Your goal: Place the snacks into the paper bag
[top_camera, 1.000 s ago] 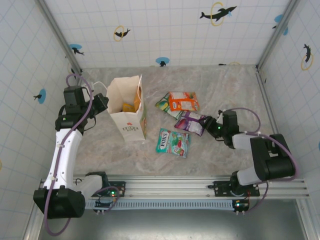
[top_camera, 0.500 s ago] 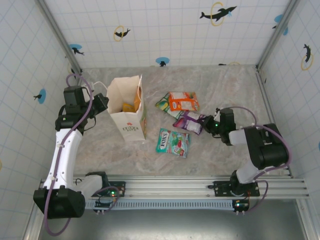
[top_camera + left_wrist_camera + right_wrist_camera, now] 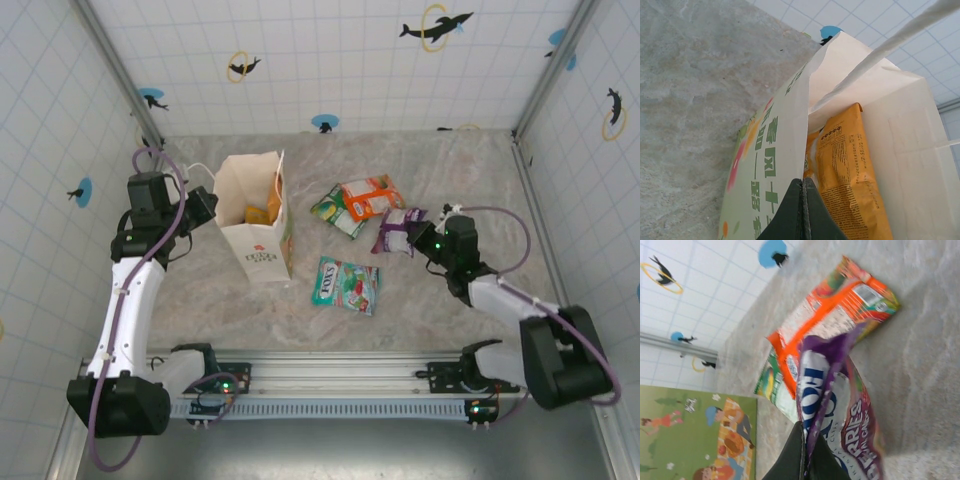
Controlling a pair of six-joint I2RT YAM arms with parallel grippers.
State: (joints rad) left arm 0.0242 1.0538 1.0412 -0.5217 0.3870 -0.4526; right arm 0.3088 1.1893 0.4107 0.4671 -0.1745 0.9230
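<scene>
The white paper bag (image 3: 262, 250) stands upright at the left, mouth open, with a yellow-orange snack (image 3: 262, 212) inside. My left gripper (image 3: 207, 206) is shut on the bag's left rim; in the left wrist view its tips (image 3: 804, 183) pinch the printed wall (image 3: 772, 165) beside that yellow-orange snack (image 3: 850, 170). My right gripper (image 3: 420, 238) is shut on the purple snack (image 3: 398, 230), holding it up by one edge (image 3: 804, 434). On the table lie the orange snack (image 3: 368, 197), a green one (image 3: 335, 212) partly under it, and the teal one (image 3: 346, 285).
Tiled walls enclose the marble table on three sides. A metal rail (image 3: 330, 376) runs along the near edge. In the right wrist view, past the purple snack (image 3: 840, 405), lie the orange snack (image 3: 830, 315), the green one (image 3: 771, 382) and the bag's illustrated side (image 3: 690, 435).
My right gripper has shut on the purple snack, lifted it on edge and drawn it to the right. The orange snack shifted a little. The left arm and bag have not moved.
</scene>
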